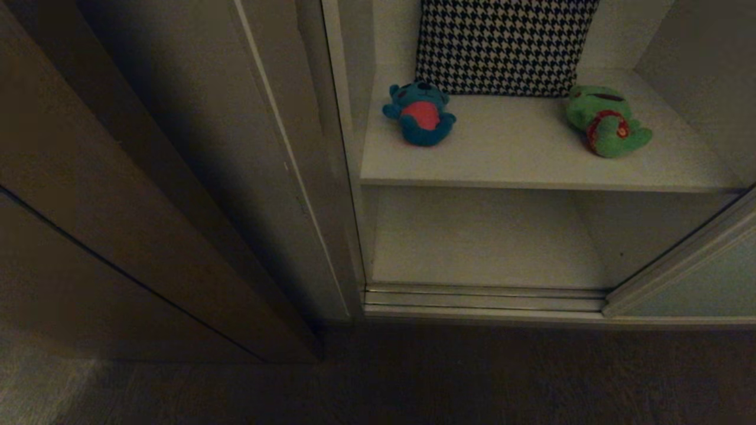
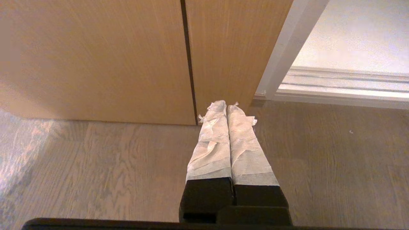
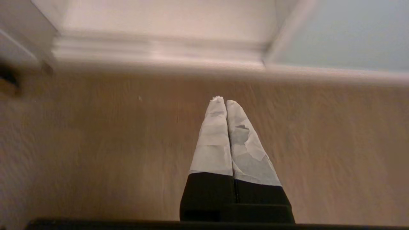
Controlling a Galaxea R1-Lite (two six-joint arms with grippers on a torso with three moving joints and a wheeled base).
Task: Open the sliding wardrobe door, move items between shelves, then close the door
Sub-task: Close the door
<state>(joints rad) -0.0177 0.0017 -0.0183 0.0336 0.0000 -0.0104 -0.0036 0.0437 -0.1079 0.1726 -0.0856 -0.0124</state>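
Note:
The wardrobe stands open. A teal-blue bear [image 1: 420, 115] with a red belly lies at the left of the upper white shelf [image 1: 520, 162]. On the same shelf, at the right, lies a green frog [image 1: 605, 121] in red clothing. The lower shelf [image 1: 484, 248] holds nothing that I can see. The pale grey-green sliding door [image 1: 709, 277] is slid off to the right and also shows in the right wrist view [image 3: 345, 35]. My left gripper [image 2: 227, 107] and right gripper [image 3: 223, 100] are both shut and empty, hanging low over the floor, outside the head view.
A black-and-white houndstooth cushion [image 1: 502, 44] leans at the back of the upper shelf. A light tan wooden panel [image 1: 88, 206] fills the left side. The door track [image 1: 484, 298] runs along the wardrobe's foot above the wooden floor [image 1: 472, 378].

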